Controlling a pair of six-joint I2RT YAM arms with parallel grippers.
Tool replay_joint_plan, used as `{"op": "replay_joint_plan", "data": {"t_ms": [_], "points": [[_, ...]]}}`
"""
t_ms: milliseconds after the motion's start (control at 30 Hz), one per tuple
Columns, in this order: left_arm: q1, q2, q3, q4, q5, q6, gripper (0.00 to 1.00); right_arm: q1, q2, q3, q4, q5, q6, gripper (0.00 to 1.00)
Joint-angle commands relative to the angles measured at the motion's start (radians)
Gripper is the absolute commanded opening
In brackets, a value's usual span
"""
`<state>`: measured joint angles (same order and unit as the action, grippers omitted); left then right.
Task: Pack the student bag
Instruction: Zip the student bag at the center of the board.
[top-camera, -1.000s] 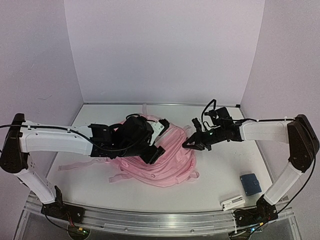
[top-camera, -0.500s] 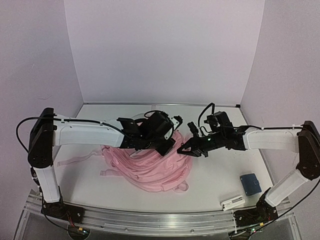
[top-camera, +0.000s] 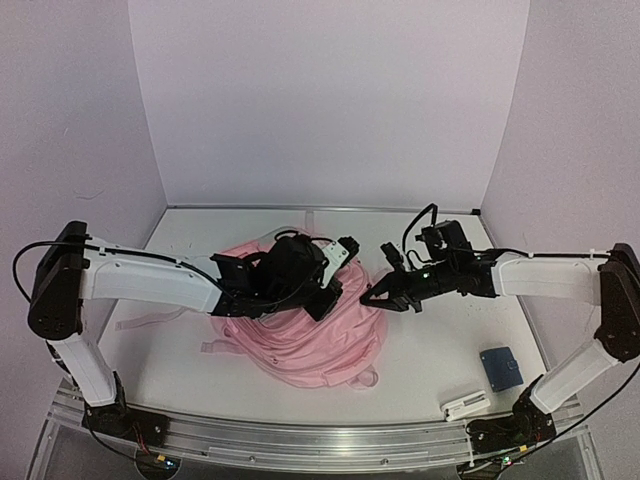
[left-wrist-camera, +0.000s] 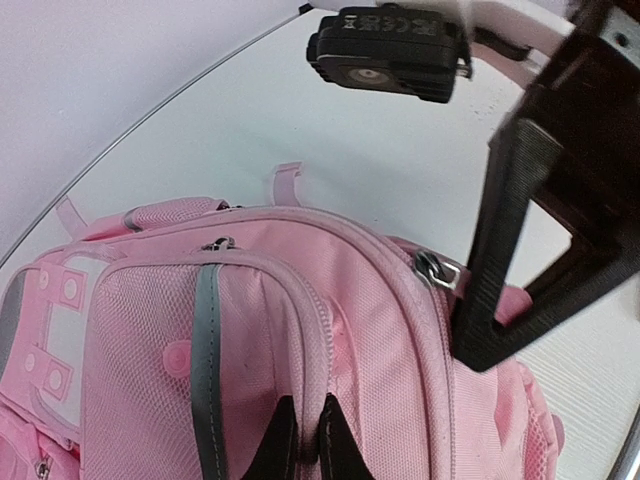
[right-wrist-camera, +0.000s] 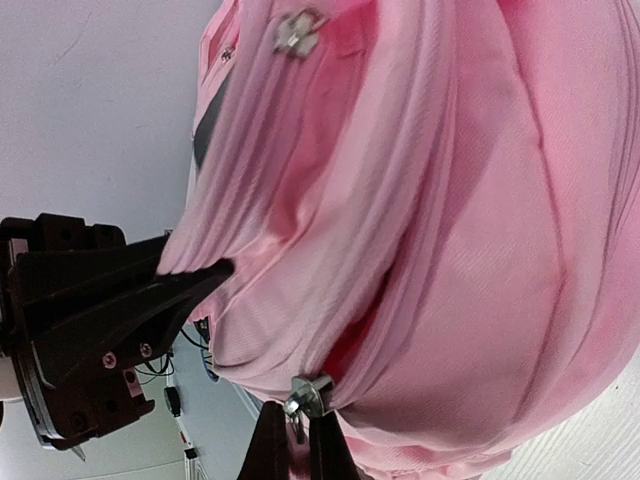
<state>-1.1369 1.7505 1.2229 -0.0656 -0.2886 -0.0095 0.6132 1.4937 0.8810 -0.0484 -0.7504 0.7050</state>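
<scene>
The student bag (top-camera: 300, 335), a soft pink backpack, lies in the middle of the table. My left gripper (top-camera: 328, 300) is shut on a raised zip seam of the bag (left-wrist-camera: 320, 330), with the seam pinched between its black fingertips (left-wrist-camera: 283, 440). My right gripper (top-camera: 368, 296) comes in from the right. It is shut on the metal zipper pull (right-wrist-camera: 308, 393) at the bag's edge. Beside the slider the zip gapes a little and shows magenta lining (right-wrist-camera: 352, 345). In the left wrist view the same slider (left-wrist-camera: 438, 268) sits next to the right gripper's black fingers (left-wrist-camera: 500, 300).
A small blue case (top-camera: 500, 367) and a white flat object (top-camera: 466, 406) lie on the table (top-camera: 450, 340) near the right arm's base. Pink straps (top-camera: 140, 322) trail off to the left of the bag. Walls close the table in on three sides.
My left gripper has shut onto the bag's zip seam after reaching over the bag with its fingers apart. The right gripper has kept its hold on the zipper pull, and the bag has shifted slightly.
</scene>
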Motion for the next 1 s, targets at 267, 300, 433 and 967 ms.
{"op": "replay_joint_plan", "data": {"t_ms": [267, 300, 433, 967], "points": [[-0.074, -0.159, -0.131, -0.165, 0.083, 0.14, 0.0, -0.171, 0.126, 0.291, -0.169, 0.007, -0.264, 0.0], [-0.082, -0.158, -0.13, -0.169, 0.094, 0.142, 0.0, -0.174, 0.165, 0.32, -0.178, 0.008, -0.28, 0.0], [-0.114, -0.148, -0.117, -0.201, 0.124, 0.151, 0.0, -0.179, 0.318, 0.442, -0.191, -0.01, -0.335, 0.0], [-0.145, -0.153, -0.105, -0.243, 0.152, 0.135, 0.0, -0.254, 0.638, 0.814, -0.246, -0.179, -0.449, 0.08]]}}
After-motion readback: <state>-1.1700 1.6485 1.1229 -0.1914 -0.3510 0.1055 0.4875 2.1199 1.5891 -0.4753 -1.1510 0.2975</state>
